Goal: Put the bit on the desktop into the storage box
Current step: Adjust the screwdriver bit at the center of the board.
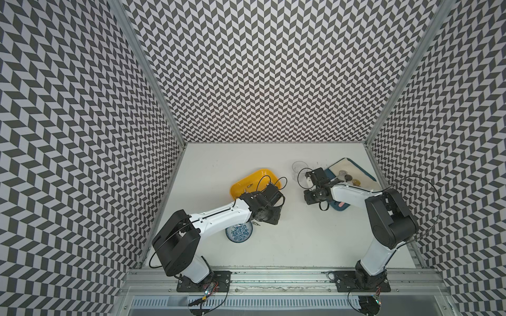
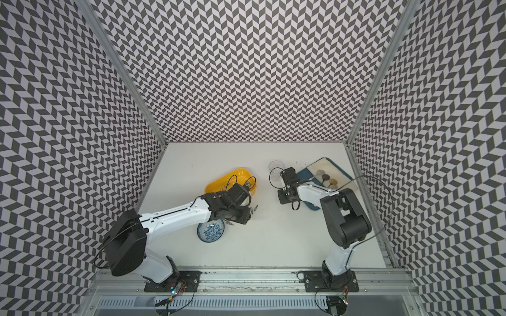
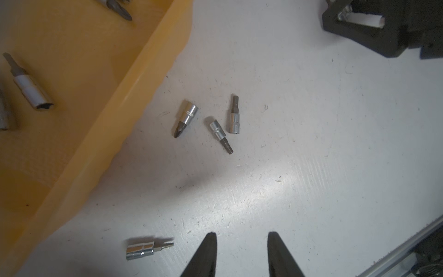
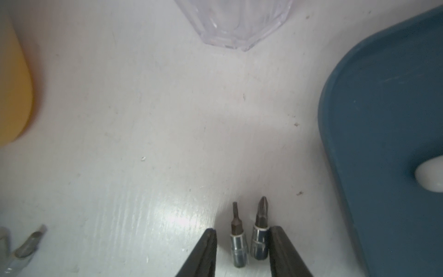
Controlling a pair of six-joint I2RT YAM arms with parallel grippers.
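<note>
Silver bits (image 3: 185, 118) with dark tips on white desktop (image 3: 311, 144).
Right gripper (image 4: 242, 229) part open around two bits (image 4: 260, 239); left gripper (image 3: 242, 233) part open, empty, near yellow storage box (image 3: 124, 103).

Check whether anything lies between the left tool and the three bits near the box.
Nothing visible does. Only bare desktop lies between the left tool and the three bits. A fourth bit lies beside the tool, off that path.

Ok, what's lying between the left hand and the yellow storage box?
In the left wrist view, a cluster of three bits lies on the desktop between the left hand and the storage box; a fourth bit lies off to one side.
</note>
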